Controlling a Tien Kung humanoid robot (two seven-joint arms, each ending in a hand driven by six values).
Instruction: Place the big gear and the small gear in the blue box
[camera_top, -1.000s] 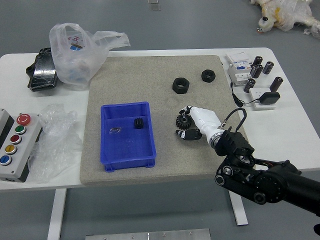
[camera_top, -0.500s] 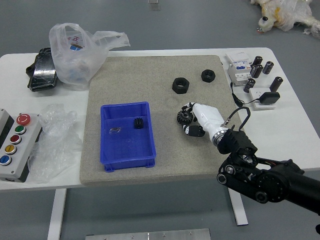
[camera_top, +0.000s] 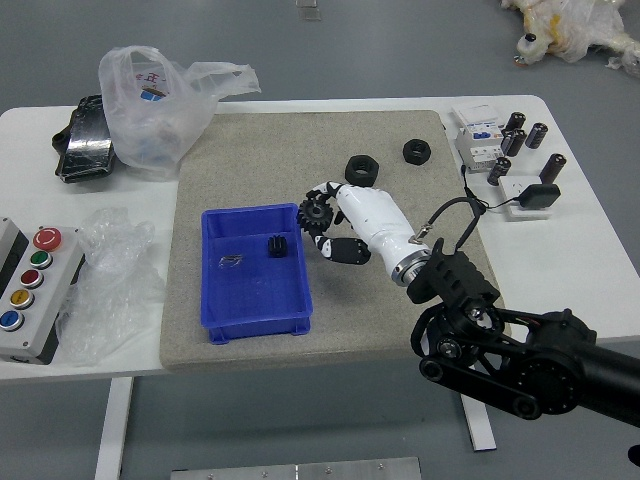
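On my cam I see a gray floor (camera_top: 400, 60) around a white tbl (camera_top: 30, 170) w/ round far corners. A tan mat (camera_top: 230, 150) covers its mid. A white leg (camera_top: 115, 430) shows near L, & a 2nd leg (camera_top: 477, 425) near R. Light looks soft. Past the far R corner: a lumpy thing in clear plastic (camera_top: 570, 25).

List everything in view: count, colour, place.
Table: one, white, centre
Mat: one, beige, on table
Box: one, blue, mat's left
Block: one, black, inside box
Metal piece: one, silvery, inside box
Gear: one, black, box's right rim
Rings: two, black, mat's far side
Button panel: one, white, table's left
Plastic bag: one, translucent, far left
Pouch: one, black, beside bag
Plastic sheet: one, clear, beside panel
Cylinders: several, black, table's right
Devices: several, white, near cylinders
Wrapped object: one, pale, top right
Right arm: one, black, lower right
Right hand: one, white-black, holding gear
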